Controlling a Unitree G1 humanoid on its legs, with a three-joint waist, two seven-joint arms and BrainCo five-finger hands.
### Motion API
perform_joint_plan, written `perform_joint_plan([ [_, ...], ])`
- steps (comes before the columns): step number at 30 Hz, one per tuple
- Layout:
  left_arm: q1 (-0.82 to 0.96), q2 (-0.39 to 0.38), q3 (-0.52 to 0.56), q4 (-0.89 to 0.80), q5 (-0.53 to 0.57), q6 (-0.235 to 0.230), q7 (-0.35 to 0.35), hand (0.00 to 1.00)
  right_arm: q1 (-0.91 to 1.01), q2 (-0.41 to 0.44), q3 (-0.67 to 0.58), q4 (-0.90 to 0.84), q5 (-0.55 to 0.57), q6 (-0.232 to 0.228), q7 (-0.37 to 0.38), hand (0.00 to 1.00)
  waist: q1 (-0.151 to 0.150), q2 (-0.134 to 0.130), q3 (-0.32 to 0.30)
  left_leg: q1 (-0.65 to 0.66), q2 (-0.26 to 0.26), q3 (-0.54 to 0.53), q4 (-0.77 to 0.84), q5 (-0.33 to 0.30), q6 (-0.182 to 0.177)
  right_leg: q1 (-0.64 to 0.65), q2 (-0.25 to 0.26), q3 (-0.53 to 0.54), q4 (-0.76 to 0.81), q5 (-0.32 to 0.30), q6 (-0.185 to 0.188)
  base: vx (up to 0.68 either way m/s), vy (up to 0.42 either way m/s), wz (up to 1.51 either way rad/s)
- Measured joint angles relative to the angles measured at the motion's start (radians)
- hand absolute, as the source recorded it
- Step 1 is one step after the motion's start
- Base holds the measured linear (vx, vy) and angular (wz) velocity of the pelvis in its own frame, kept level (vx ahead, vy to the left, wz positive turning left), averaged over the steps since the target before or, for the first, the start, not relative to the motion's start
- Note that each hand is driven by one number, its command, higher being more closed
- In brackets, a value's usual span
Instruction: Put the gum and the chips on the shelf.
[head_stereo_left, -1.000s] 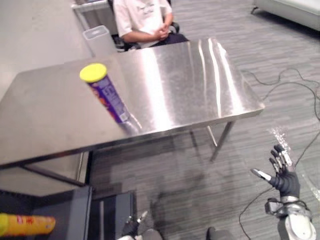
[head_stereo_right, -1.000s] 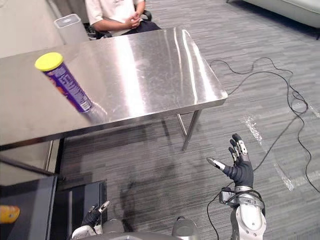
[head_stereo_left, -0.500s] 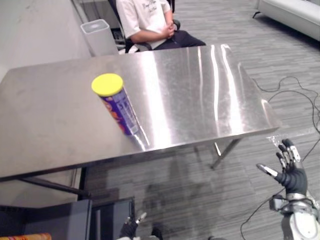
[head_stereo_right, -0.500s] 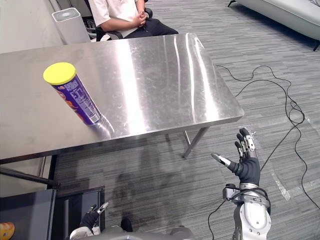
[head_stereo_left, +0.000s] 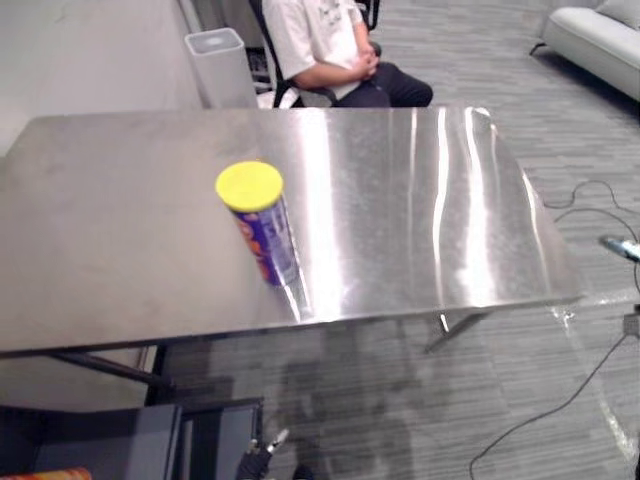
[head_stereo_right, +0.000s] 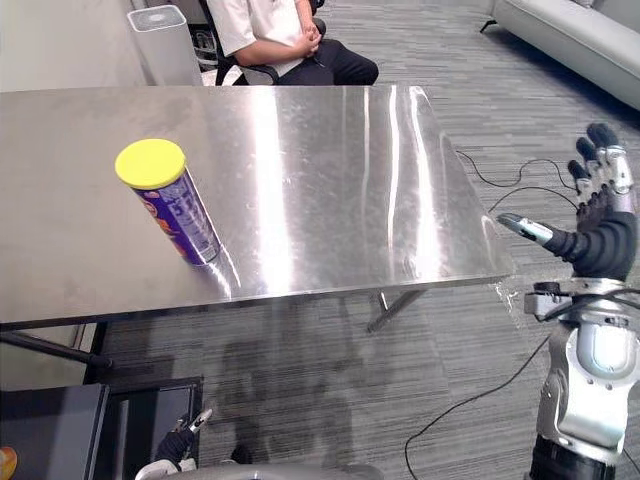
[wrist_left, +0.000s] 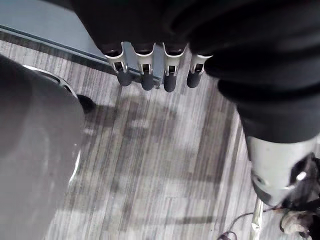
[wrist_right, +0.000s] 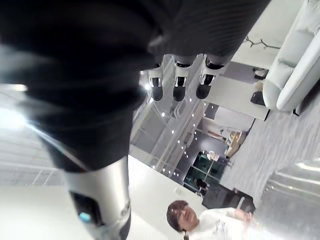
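Observation:
A purple tube with a yellow lid (head_stereo_left: 262, 228) stands upright on the steel table (head_stereo_left: 420, 200), near its front edge. An orange tube (head_stereo_left: 40, 474) lies on the dark shelf (head_stereo_left: 100, 440) at the lower left, mostly cut off. My right hand (head_stereo_right: 600, 235) is raised beside the table's right edge, fingers (wrist_right: 175, 82) straight and apart, holding nothing. It is far from the purple tube. My left hand (head_stereo_right: 183, 443) hangs low under the table's front edge beside the shelf, fingers (wrist_left: 145, 75) straight over the floor, empty.
A person (head_stereo_right: 280, 40) sits on a chair behind the table's far edge. A pale upright bin (head_stereo_right: 165, 40) stands at the back left. A light sofa (head_stereo_right: 570, 40) is at the far right, and cables (head_stereo_right: 520, 170) lie on the carpet right of the table.
The whole picture has shifted, so the camera moved toward the table. My right hand has risen from low over the floor to table height beside the right edge. The purple tube stays put.

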Motion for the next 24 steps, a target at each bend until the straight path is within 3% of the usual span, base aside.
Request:
perform_joint_plan([
  [1,0.0,0.014,0.014,0.002,-0.005,0.0,-0.005,0.0,-0.002,-0.003,0.034,-0.002,0.0,0.001,0.001,0.0,0.003,-0.027,-0.009,-0.005,-0.013,0.002,0.023,-0.001,-0.002,-0.001,0.003,0.008,-0.184,0.105,-0.018,0.08,-0.092,0.05],
  [2,-0.001,0.025,0.014,0.001,-0.005,0.0,-0.006,0.0,-0.005,-0.006,0.049,-0.002,0.0,-0.001,0.003,0.0,-0.001,-0.05,-0.009,-0.005,-0.033,0.0,0.038,-0.002,-0.003,-0.025,-0.011,0.009,-0.185,0.21,-0.032,0.17,-0.152,0.21],
  [3,-0.004,0.03,0.014,0.013,-0.005,0.002,-0.007,0.0,0.004,-0.025,0.058,0.005,0.0,0.0,0.012,0.0,-0.003,-0.059,-0.024,-0.002,-0.048,-0.012,0.069,-0.027,-0.029,-0.007,-0.025,-0.023,-0.174,0.204,-0.033,0.19,-0.1,0.13],
  [4,0.001,0.008,0.012,0.02,-0.004,0.0,-0.008,0.0,-0.002,-0.035,0.058,0.02,0.0,0.001,0.015,0.0,0.008,-0.042,-0.03,-0.016,-0.032,-0.015,0.08,-0.048,-0.039,-0.003,-0.015,-0.017,-0.174,0.204,-0.034,0.22,-0.111,0.09],
  [6,0.001,-0.021,0.011,0.024,-0.005,-0.004,-0.018,0.0,-0.004,-0.043,0.058,0.046,0.0,0.013,0.021,0.0,0.014,-0.007,-0.038,0.008,-0.031,-0.018,0.042,-0.036,-0.033,0.001,-0.007,-0.021,-0.174,0.204,-0.034,0.16,-0.022,0.05],
  [8,0.001,-0.023,0.014,0.019,-0.006,-0.004,-0.024,0.0,-0.003,-0.04,0.069,0.047,0.0,0.029,0.033,0.0,0.015,-0.001,-0.038,0.011,-0.038,-0.016,0.075,-0.034,-0.035,0.017,-0.014,-0.026,-0.174,0.204,-0.034,0.12,0.03,0.17],
  [9,0.0,-0.016,0.023,0.011,-0.005,-0.006,-0.027,0.0,-0.004,-0.038,0.086,0.047,0.0,0.029,0.039,0.0,0.02,-0.029,-0.028,-0.027,-0.052,-0.022,0.155,-0.048,-0.036,0.041,-0.043,-0.03,-0.171,0.204,-0.034,0.05,0.075,0.19],
  [10,0.001,-0.012,0.024,0.01,-0.004,-0.008,-0.027,0.0,-0.005,-0.039,0.092,0.048,0.001,0.027,0.041,0.0,0.02,-0.035,-0.028,-0.027,-0.068,-0.041,0.131,-0.074,-0.035,0.049,-0.052,-0.031,-0.17,0.204,-0.034,0.07,0.099,0.26],
  [11,0.005,-0.016,0.022,0.013,-0.004,-0.007,-0.027,0.0,-0.008,-0.055,0.095,0.048,0.001,0.027,0.043,0.0,0.023,-0.017,-0.034,-0.022,-0.082,-0.069,0.012,-0.006,-0.014,0.054,-0.046,-0.047,-0.159,0.203,-0.032,0.04,0.081,0.18],
  [12,0.009,-0.012,0.025,0.01,-0.007,-0.007,-0.025,0.0,-0.007,-0.047,0.102,0.054,0.002,0.027,0.045,0.0,0.027,-0.019,-0.041,-0.008,-0.086,-0.066,-0.006,-0.013,-0.016,0.051,-0.051,-0.05,-0.147,0.187,-0.012,0.07,0.077,0.15],
  [18,0.013,0.032,0.036,0.001,-0.006,-0.004,-0.025,0.0,-0.029,-0.045,0.152,0.073,0.022,0.029,0.084,0.0,0.026,-0.074,-0.041,-0.003,-0.121,-0.069,0.005,-0.012,-0.013,0.036,-0.091,-0.055,-0.089,0.185,-0.008,0.05,0.08,0.05],
  [24,0.015,0.04,0.035,0.003,-0.005,-0.003,-0.026,0.0,-0.033,-0.048,0.176,0.074,0.041,0.031,0.117,0.0,0.025,-0.078,-0.044,0.021,-0.122,-0.072,0.01,-0.012,-0.013,0.058,-0.094,-0.062,-0.082,0.185,-0.008,0.05,-0.023,0.0],
])
